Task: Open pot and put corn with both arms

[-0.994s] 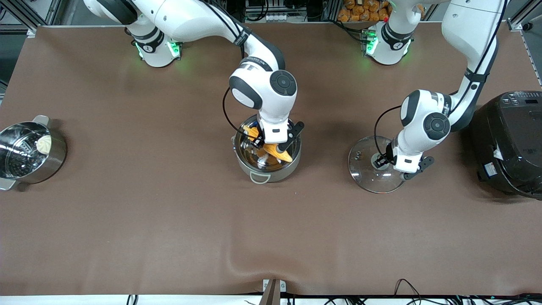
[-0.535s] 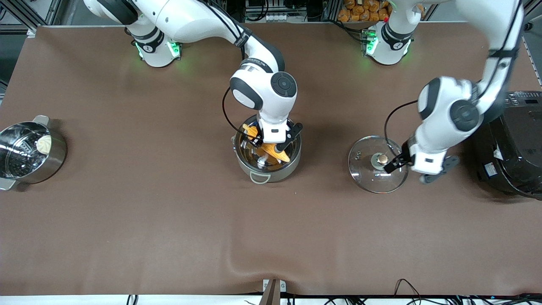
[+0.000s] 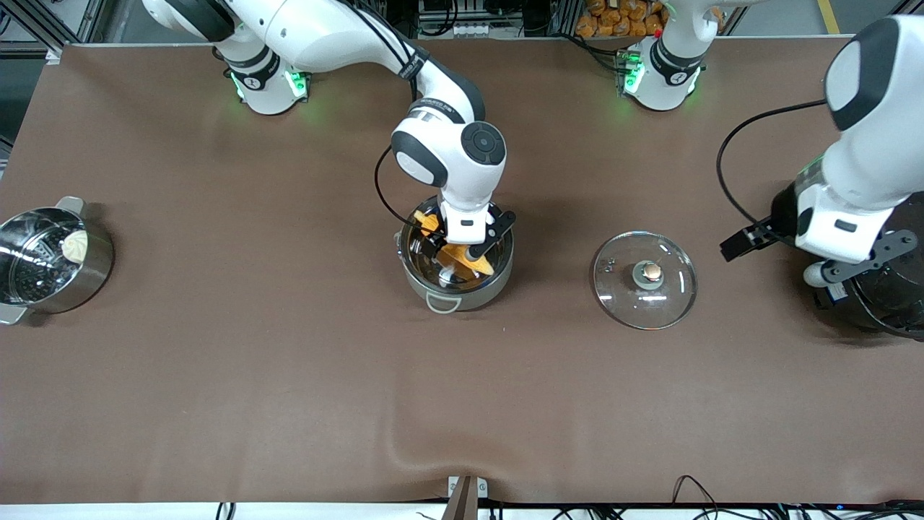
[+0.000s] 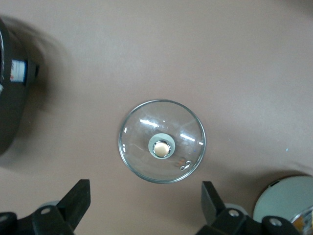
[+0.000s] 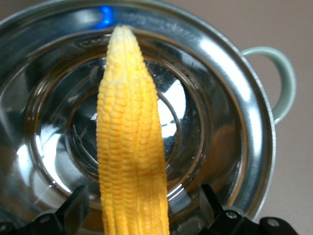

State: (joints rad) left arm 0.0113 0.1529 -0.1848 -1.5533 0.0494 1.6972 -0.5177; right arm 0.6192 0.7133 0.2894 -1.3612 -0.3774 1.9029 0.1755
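Observation:
The steel pot (image 3: 462, 296) stands open at mid-table. The yellow corn (image 3: 462, 256) lies inside it, tip toward the rim, and also shows in the right wrist view (image 5: 129, 147). My right gripper (image 3: 456, 249) is down in the pot, open, with one finger on each side of the corn and a gap on both sides (image 5: 142, 210). The glass lid (image 3: 671, 289) with its copper knob (image 3: 652, 271) lies flat on the table beside the pot, toward the left arm's end. My left gripper (image 3: 778, 258) is open and empty, high up between the lid (image 4: 162, 141) and the rice cooker.
A black rice cooker (image 3: 881, 303) stands at the left arm's end of the table, partly under the left arm. A steel steamer pot (image 3: 101, 267) with a white bun (image 3: 74, 245) stands at the right arm's end.
My left gripper has let go of the lid's knob, risen, and moved toward the rice cooker. The lid stays on the table. The right gripper has barely moved.

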